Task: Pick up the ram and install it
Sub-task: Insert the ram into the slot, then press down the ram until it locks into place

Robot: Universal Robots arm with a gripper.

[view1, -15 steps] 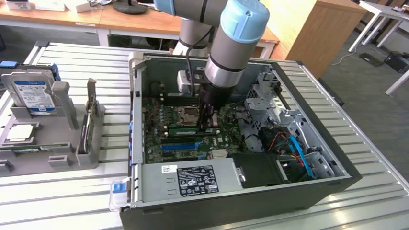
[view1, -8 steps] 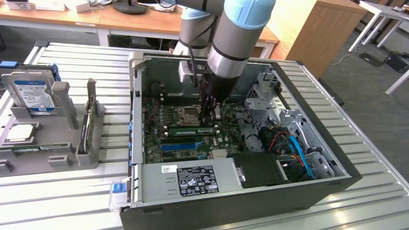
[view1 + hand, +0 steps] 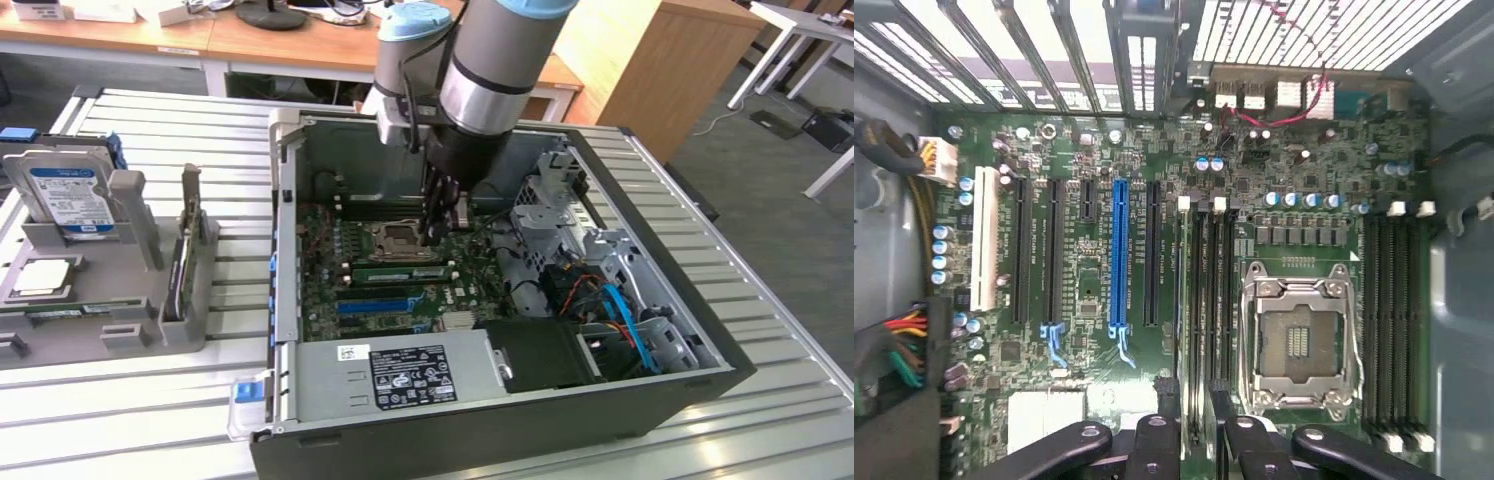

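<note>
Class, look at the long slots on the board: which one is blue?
The blue slot stands between a short black slot and a long black slot; the others are black or white.

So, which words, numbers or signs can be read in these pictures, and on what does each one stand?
Nothing can be read for certain.
Power supply label: print too small.
White sticker beside it: too small.
Hard drive label: blurred.
Motherboard: white print too small.
</note>
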